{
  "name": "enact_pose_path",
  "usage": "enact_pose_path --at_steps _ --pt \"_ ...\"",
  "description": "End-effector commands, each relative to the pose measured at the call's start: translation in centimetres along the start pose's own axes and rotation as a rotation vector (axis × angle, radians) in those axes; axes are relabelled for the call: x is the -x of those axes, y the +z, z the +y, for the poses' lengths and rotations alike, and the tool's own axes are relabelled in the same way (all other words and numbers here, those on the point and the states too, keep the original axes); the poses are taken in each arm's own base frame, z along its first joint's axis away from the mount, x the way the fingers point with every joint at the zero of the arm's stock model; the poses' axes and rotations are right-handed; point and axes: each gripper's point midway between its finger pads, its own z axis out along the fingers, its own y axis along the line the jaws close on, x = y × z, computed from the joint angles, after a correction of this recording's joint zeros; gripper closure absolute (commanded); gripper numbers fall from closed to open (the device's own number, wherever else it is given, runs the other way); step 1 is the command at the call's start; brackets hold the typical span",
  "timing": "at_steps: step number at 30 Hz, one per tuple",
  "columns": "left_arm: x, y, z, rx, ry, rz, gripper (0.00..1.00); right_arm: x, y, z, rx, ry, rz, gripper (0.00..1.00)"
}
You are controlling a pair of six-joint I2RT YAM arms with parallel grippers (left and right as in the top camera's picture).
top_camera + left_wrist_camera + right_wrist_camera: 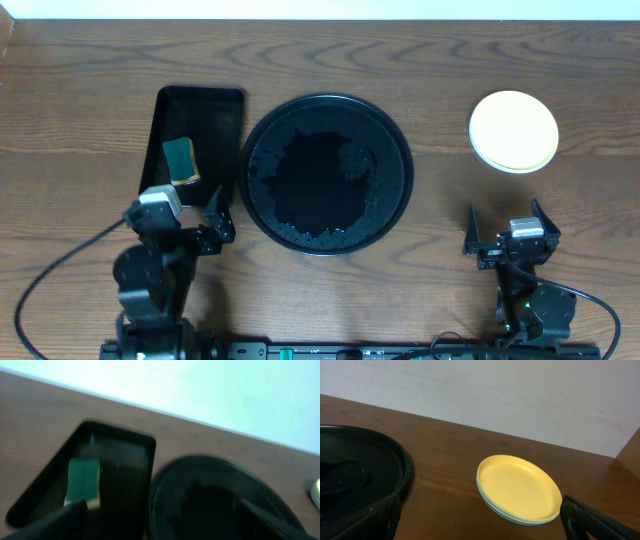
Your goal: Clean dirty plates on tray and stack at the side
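The round black tray (pixel 402 150) lies mid-table with no plate on it; its floor looks wet and speckled. The plates (pixel 514 131) sit stacked on the bare wood at the right, pale yellow on top. In the right wrist view the stack (pixel 520 487) shows a mint-green edge underneath, and the tray's rim (pixel 405 467) is at the left. My right gripper (pixel 506 214) (pixel 480 522) stands open just in front of the stack, holding nothing. Off the tray's front left, my left gripper (pixel 190 205) (pixel 160 530) is open and empty too, facing the tray (pixel 165 475).
A rectangular black tray (pixel 225 125) (pixel 127 447) lies left of the round one, with a green sponge (pixel 181 160) (pixel 82 482) in it. Cables trail along the table's front edge behind both arms.
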Motion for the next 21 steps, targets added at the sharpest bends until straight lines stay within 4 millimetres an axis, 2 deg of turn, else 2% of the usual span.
enact_pose_path --at_steps 1,4,7,12,21 --pt "1.4 -0.3 -0.5 -0.037 0.039 -0.16 0.07 0.0 0.0 0.3 0.01 0.017 -0.002 0.01" --pt "3.3 -1.2 -1.7 -0.105 0.07 -0.333 0.07 0.0 0.0 0.3 0.01 0.017 -0.002 0.01" --pt "3.2 -1.6 -1.9 -0.121 0.075 -0.392 0.07 0.0 0.0 0.3 0.01 0.017 -0.002 0.01" --pt "0.5 -0.8 -0.6 -0.076 0.061 -0.334 0.07 0.0 0.0 0.3 0.01 0.017 -0.002 0.01" --pt "-6.9 0.5 2.6 0.054 0.031 -0.061 0.07 0.0 0.0 0.3 0.01 0.017 -0.002 0.01"
